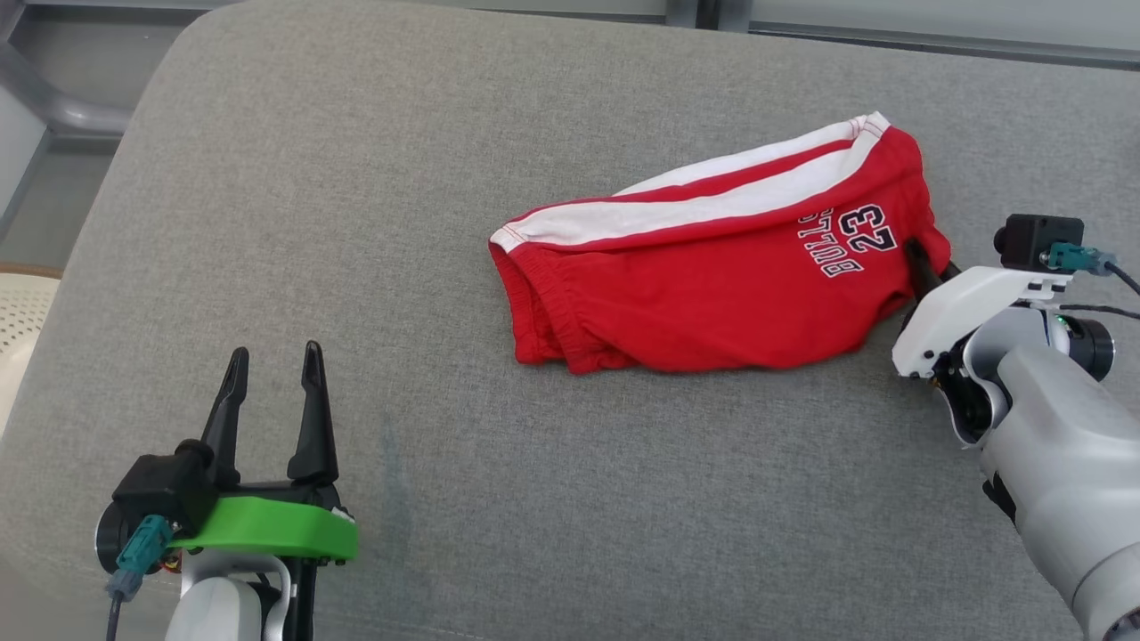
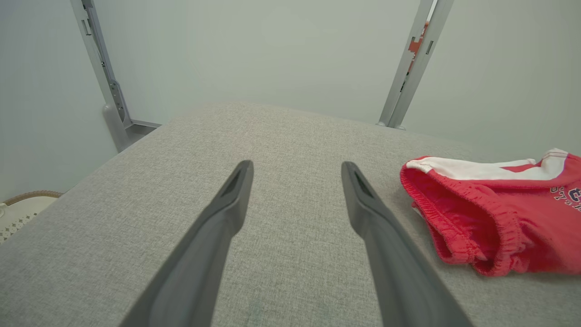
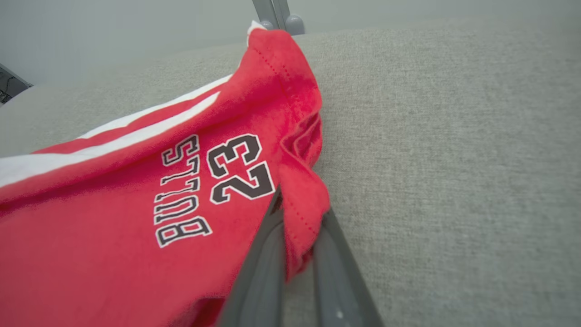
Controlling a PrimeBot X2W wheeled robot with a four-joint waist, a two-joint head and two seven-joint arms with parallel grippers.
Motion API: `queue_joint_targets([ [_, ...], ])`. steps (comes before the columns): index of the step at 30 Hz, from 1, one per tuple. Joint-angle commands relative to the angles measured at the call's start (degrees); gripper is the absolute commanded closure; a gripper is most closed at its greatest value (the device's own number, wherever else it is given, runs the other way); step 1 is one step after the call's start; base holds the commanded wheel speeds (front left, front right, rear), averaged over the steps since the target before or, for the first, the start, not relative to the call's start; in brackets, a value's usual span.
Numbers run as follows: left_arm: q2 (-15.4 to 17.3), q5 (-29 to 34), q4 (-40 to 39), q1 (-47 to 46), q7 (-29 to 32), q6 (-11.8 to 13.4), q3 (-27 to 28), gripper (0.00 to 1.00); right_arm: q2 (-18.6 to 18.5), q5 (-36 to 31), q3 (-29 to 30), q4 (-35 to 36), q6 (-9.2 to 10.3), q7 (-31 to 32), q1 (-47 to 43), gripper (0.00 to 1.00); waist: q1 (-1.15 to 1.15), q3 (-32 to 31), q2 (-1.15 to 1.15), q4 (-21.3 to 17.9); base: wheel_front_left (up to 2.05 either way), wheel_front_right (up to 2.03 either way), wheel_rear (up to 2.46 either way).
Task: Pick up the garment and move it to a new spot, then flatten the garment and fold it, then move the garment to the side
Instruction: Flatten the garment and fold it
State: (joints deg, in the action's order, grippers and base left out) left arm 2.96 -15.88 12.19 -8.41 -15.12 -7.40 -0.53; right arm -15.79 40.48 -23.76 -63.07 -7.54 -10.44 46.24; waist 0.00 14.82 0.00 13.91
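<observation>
The garment (image 1: pixel 712 267) is a pair of red shorts with white side stripes and a "BULLS 23" print, lying crumpled on the grey cushion right of centre. My right gripper (image 1: pixel 922 263) is at its right hem, shut on a fold of the red cloth. In the right wrist view the garment (image 3: pixel 136 218) has its hem pinched between the two fingers of the right gripper (image 3: pixel 302 213). My left gripper (image 1: pixel 272 369) stands open at the lower left, well clear of the shorts. Between its spread fingers, the left gripper (image 2: pixel 295 175) frames bare cushion, with the garment (image 2: pixel 499 218) to the right.
The grey fabric cushion (image 1: pixel 356 223) carries everything; its rounded edge runs along the back and left. A grey metal frame post (image 2: pixel 413 63) and pale wall stand behind it. A cream perforated basket (image 1: pixel 22 316) sits beyond the left edge.
</observation>
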Motion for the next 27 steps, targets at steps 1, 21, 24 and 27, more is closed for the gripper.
queue_joint_targets([
  [1, -0.01, 0.53, 0.2, 1.22, 0.0, -0.12, 0.13, 0.0, -0.61, 1.22, -0.41, 1.18, 0.12, -0.7, -2.0, 1.0, 0.0, -1.66, 0.0, -1.39, 0.0, 0.0, 0.0],
  [21, 0.33, 2.12, -0.99, 5.65, 0.0, -0.06, 0.65, 0.0, -8.3, 11.02, -0.19, 19.48, 0.12, -1.0, -23.55, 1.0, 0.0, -6.84, 0.0, -7.9, 0.0, 0.0, 0.0],
  [24, 0.29, 2.09, -0.91, 5.63, 0.0, -0.06, 0.22, 0.0, -8.17, 10.68, 1.02, 19.68, 0.12, -1.2, -24.28, 1.0, 0.0, -7.27, 0.0, -7.6, 0.0, 0.0, 0.0],
  [27, 0.27, 2.12, -0.98, 5.74, 0.0, -0.06, -0.02, 0.0, -7.63, 10.09, 2.31, 19.92, 0.12, -1.73, -24.83, 1.0, 0.0, -7.78, 0.0, -7.15, 0.0, 0.0, 0.0],
])
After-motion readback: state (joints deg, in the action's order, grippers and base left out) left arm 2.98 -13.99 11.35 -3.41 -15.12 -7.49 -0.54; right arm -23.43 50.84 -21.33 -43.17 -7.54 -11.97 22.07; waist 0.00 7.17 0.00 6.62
